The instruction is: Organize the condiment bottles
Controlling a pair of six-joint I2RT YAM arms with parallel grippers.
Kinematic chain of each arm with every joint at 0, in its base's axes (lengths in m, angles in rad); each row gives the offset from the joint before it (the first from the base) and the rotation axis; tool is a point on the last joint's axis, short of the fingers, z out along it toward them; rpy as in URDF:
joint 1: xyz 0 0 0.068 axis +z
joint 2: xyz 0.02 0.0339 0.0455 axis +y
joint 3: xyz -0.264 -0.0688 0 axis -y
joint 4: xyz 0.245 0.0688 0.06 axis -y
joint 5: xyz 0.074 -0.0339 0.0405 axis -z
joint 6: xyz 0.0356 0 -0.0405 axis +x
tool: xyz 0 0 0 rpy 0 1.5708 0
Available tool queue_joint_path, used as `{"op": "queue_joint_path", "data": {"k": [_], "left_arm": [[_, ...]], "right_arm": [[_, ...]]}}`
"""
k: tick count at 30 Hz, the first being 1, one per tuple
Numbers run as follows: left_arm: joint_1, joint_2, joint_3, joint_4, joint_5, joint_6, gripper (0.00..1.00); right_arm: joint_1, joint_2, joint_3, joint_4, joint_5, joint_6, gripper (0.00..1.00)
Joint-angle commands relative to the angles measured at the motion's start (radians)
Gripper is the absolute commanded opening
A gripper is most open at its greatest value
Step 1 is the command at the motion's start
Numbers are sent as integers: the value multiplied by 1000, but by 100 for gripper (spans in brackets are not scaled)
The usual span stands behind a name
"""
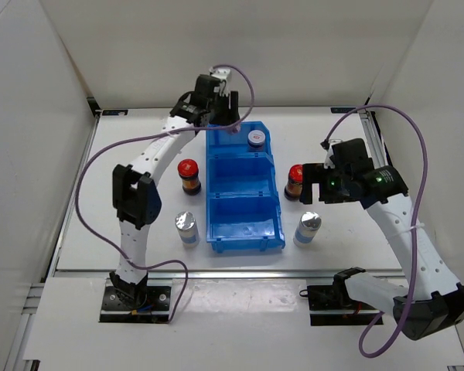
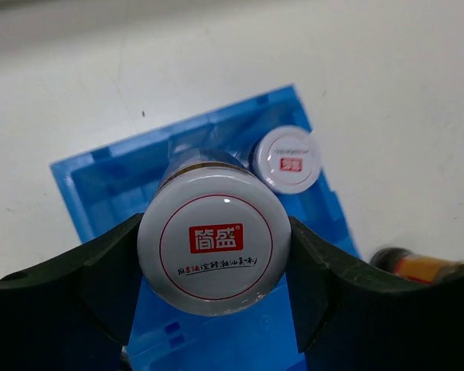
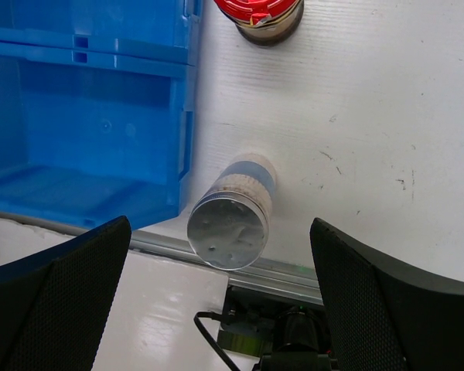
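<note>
My left gripper [image 2: 213, 267] clamps a glossy white-lidded bottle [image 2: 215, 232] at frame centre over the blue plastic bin [image 2: 100, 166]; my right gripper [image 3: 220, 270] gapes above a silver-capped bottle [image 3: 228, 232].

A blue plastic three-compartment bin [image 1: 245, 202] lay mid-table. A small white-lidded bottle [image 1: 256, 137] stood at the right of its far compartment, and the left gripper [image 1: 223, 116] hung over that compartment's left side. Outside the bin stood a left red-capped dark jar [image 1: 189, 175], a right red-capped dark jar [image 1: 295, 180], a left silver-capped bottle [image 1: 185, 228] and a right silver-capped bottle [image 1: 307, 229]. The right gripper [image 1: 315, 187] hovered just beside the right red-capped dark jar.
</note>
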State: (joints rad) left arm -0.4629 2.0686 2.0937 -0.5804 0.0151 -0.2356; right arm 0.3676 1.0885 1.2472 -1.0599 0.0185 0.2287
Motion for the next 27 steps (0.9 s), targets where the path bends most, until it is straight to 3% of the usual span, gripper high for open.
{"op": "queue_joint_path", "data": {"k": [1, 6, 13, 16, 17, 20, 27], "left_arm": [[-6, 25, 5, 11, -1, -5, 34], [-16, 82, -4, 11, -33, -14, 34], [-16, 159, -4, 11, -55, -24, 46], [-16, 182, 5, 11, -64, -15, 70], [-16, 182, 5, 11, -64, -14, 84], [-16, 182, 5, 2, -93, -25, 100], [-16, -38, -15, -35, -217, -25, 100]], "right_arm": [[-2, -27, 11, -6, -11, 9, 100], [-2, -36, -8, -6, -29, 9, 100], [-2, -45, -38, -6, -29, 37, 100], [-2, -9, -48, -6, 10, 61, 100], [-2, 0, -48, -6, 24, 61, 100], [-2, 46, -61, 44, 35, 72, 100], [-2, 229, 1, 138, 58, 93, 100]]}}
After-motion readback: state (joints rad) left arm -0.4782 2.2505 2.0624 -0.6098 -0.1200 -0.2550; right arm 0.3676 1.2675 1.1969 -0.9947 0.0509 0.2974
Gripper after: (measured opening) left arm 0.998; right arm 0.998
